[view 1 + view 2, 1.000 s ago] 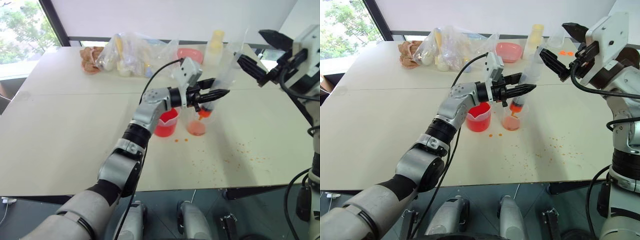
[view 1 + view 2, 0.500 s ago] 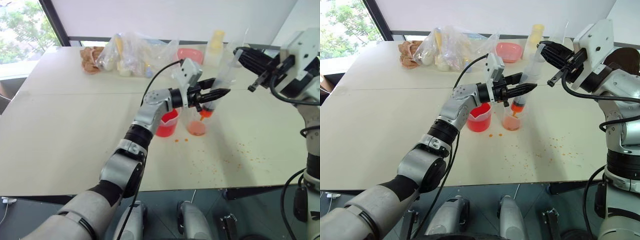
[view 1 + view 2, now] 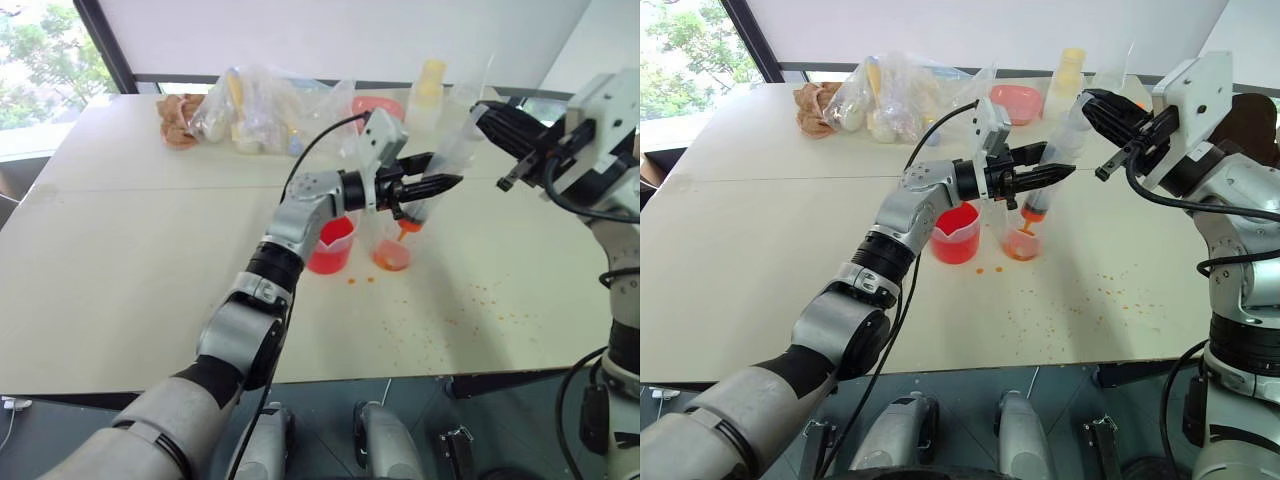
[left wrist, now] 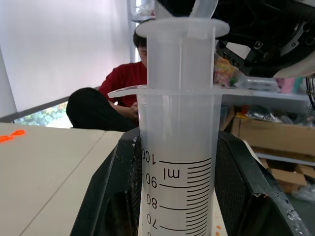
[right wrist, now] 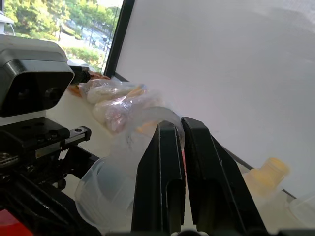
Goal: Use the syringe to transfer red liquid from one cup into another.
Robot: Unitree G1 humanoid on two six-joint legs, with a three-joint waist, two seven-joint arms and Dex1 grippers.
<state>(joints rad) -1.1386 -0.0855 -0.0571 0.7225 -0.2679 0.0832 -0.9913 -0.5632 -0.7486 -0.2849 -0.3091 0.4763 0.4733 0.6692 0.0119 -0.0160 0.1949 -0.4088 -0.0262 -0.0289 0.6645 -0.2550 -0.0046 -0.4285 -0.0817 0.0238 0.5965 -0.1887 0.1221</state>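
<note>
since a second ago the right gripper (image 3: 1092, 104) has gone from spread wide beside the plunger to fingers pressed together, and it now sits at the top end of the syringe (image 3: 1058, 160); whether it grips the plunger cannot be told

that syringe stands tilted, its orange nozzle pointing down into the smaller clear cup (image 3: 1021, 235), its plunger end leaning toward 1 o'clock. the left gripper (image 3: 1055, 173) is clamped across the barrel a little above the nozzle, fingers pointing toward 3 o'clock. in the left wrist view the barrel (image 4: 177, 162) fills the space between the two black fingers (image 4: 110, 191), and its printed scale reads "ml" with 100, 90, 80 and 70 going down

the small cup holds a shallow layer of pale orange at its base. just beside it at 9 o'clock stands the spouted beaker (image 3: 956, 232) with the red liquid (image 3: 958, 222); the two are close, contact not clear

both stand on a pale beige table (image 3: 760, 260), speckled with small orange drops (image 3: 1110, 293) from 3 to 5 o'clock of the cups. at the far edge, around 11 o'clock, lie clear plastic bags (image 3: 895, 100), with a pink bowl (image 3: 1017, 102) and a pale yellow bottle (image 3: 1071, 70) toward 12. behind is a white wall and a window with trees. a seated person in red (image 4: 123, 86) shows in the left wrist view, beside shelves and cardboard boxes
</note>
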